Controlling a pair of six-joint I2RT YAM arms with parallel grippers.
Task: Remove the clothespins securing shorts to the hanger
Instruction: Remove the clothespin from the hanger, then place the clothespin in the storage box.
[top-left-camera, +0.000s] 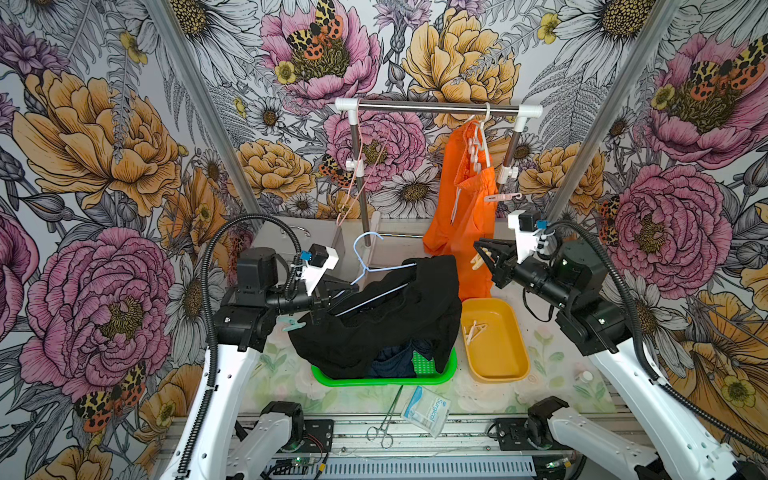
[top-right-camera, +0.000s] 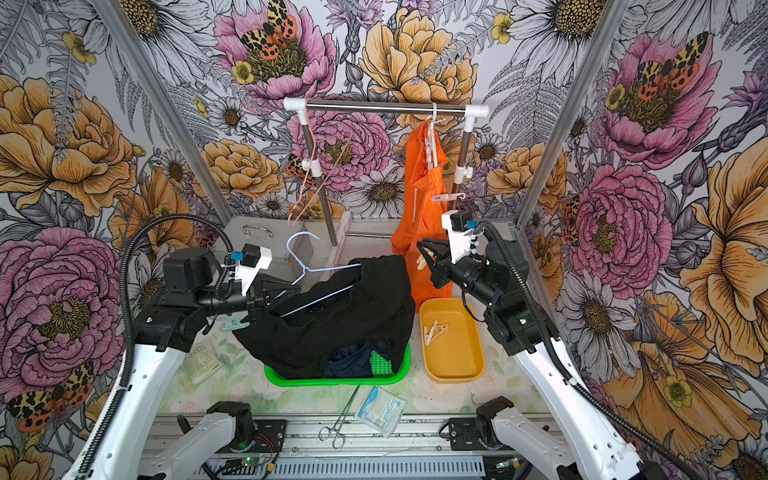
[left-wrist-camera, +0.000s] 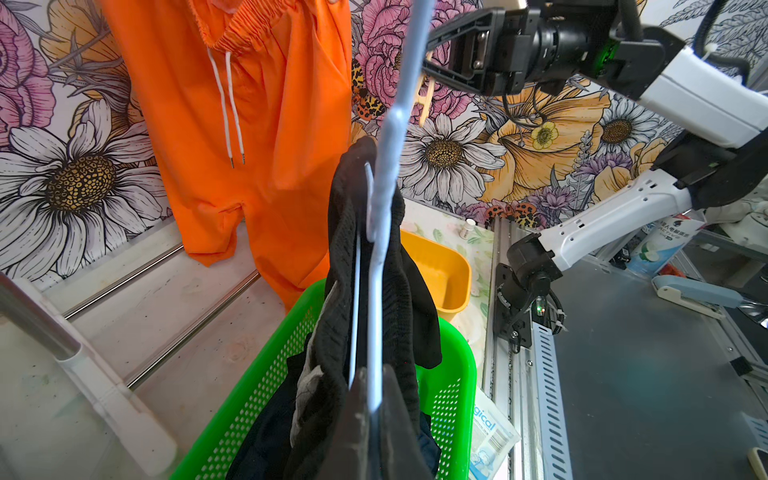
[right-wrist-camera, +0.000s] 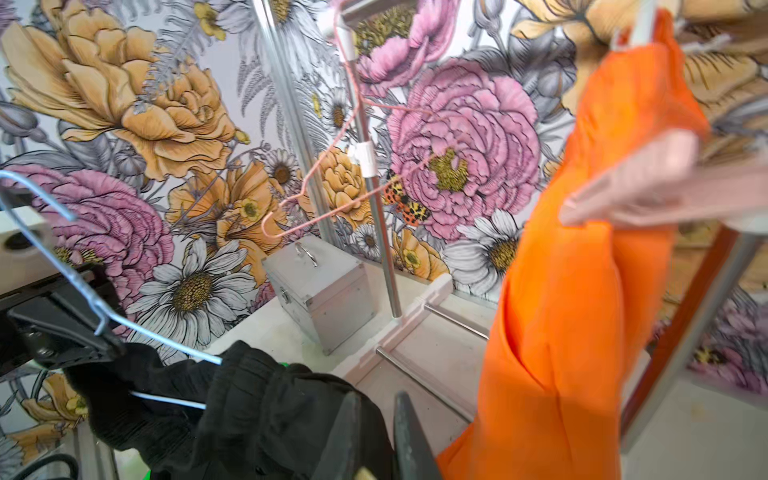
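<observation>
Clothespin (top-left-camera: 477, 261), pale wood, sat clamped in the right gripper (right-wrist-camera: 376, 440) near the far end of the yellow plastic tray (top-left-camera: 496, 361). The left gripper (left-wrist-camera: 372, 415) was closed on the thin blue wire hanger (left-wrist-camera: 387, 166) carrying knit black shorts (top-left-camera: 386, 324) over the green perforated basket (top-left-camera: 374, 380).

Orange shorts (right-wrist-camera: 582, 311) hanging, black shorts (right-wrist-camera: 266, 411), blue hanger (right-wrist-camera: 166, 343)

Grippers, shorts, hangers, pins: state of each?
left gripper: shut on blue hanger
right gripper: shut on wooden clothespin
black shorts: draped on blue hanger, over green basket
teal clothespin: at black shorts' corner
orange shorts: hanging from white hanger, pink clothespin clipped on
navy shorts: in green basket
yellow bin: holds loose clothespins
pink hanger: bare, on rail
</observation>
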